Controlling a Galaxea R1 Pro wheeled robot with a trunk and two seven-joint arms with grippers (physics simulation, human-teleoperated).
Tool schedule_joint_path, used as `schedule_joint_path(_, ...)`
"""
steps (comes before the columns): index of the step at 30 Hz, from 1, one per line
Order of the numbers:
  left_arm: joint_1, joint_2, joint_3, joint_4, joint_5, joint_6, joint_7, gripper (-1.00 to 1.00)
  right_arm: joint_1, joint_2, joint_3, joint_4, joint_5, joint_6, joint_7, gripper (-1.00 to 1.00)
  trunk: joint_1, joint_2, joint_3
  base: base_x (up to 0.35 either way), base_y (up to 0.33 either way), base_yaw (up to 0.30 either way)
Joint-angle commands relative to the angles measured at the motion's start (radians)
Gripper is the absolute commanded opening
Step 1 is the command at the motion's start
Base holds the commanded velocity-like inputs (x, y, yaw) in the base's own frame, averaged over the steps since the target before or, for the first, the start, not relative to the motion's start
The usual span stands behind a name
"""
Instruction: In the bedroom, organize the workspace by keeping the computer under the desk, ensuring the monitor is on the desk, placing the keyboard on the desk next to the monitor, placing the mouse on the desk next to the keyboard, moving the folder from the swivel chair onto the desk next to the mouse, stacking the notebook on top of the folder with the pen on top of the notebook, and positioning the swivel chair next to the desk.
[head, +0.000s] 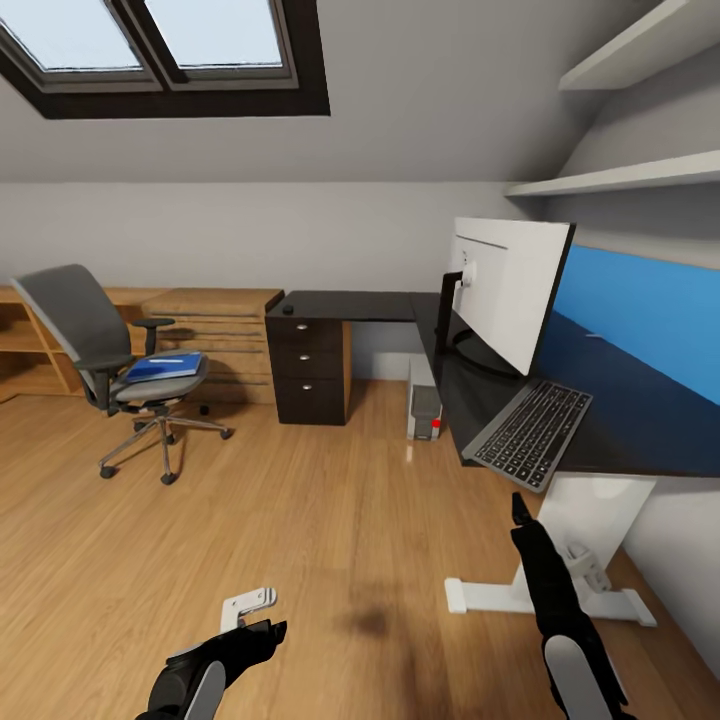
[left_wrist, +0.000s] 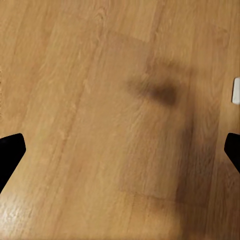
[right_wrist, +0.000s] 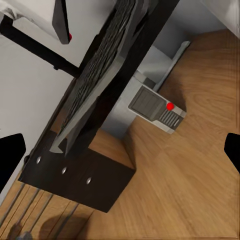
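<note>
Bedroom: sloped grey walls, skylight, light wood floor (head: 330, 520).

Tabletop (head: 620, 410): black L-shaped surface on white legs, running along the robot's right side and turning toward the far wall.

Swivel chair (head: 100, 350): stands well apart from the tabletop, on the far left of the head view, seat facing roughly toward the robot.

Monitor (head: 510, 290): upright on the tabletop, white back toward the camera.

Computer (head: 424, 402): grey tower on the floor under the tabletop's corner; the right wrist view shows its front panel (right_wrist: 159, 111) with a red spot.

Black drawer unit (head: 308, 368): under the far leg of the L.

Keyboard (head: 530, 432): lies on the tabletop just in front of the monitor, its near end overhanging the front edge, long axis running away from the robot.

Folder (head: 165, 366): blue, flat on the chair seat, long axis roughly left to right in the head view.

Left hand (head: 258, 612): low over bare floor, fingers spread wide, nothing held.

Right hand (head: 520, 512): beside the tabletop leg below the keyboard, fingers wide apart, empty.

Judgement: the folder lies far ahead and to the left of both hands; the left arm is the nearer one, and the base would have to close on the chair before any reach
</note>
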Motion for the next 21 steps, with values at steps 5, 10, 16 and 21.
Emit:
schedule_joint_path(5,0.000,0.000,-0.001,-0.001,0.011,0.003,0.009,1.00,-0.001,-0.001,-0.001,0.018,-0.010,-0.004,-0.004,1.00,-0.012,0.021,0.009,0.000,0.000,0.000)
schedule_joint_path(10,0.000,0.000,-0.001,-0.001,0.011,0.003,0.009,1.00,-0.001,0.002,-0.040,0.022,-0.054,-0.003,-0.007,1.00,-0.012,0.021,0.009,0.000,0.000,0.000)
schedule_joint_path(16,0.000,-0.001,-0.001,0.000,0.012,0.002,0.009,1.00,-0.001,-0.015,-0.060,0.021,-0.400,0.005,0.001,1.00,-0.012,0.021,0.009,0.000,0.000,0.000)
schedule_joint_path(21,0.000,-0.001,-0.001,0.006,0.012,0.001,0.009,1.00,-0.001,-0.016,-0.060,0.021,-0.405,0.005,0.002,1.00,-0.012,0.021,0.009,0.063,0.000,0.000)
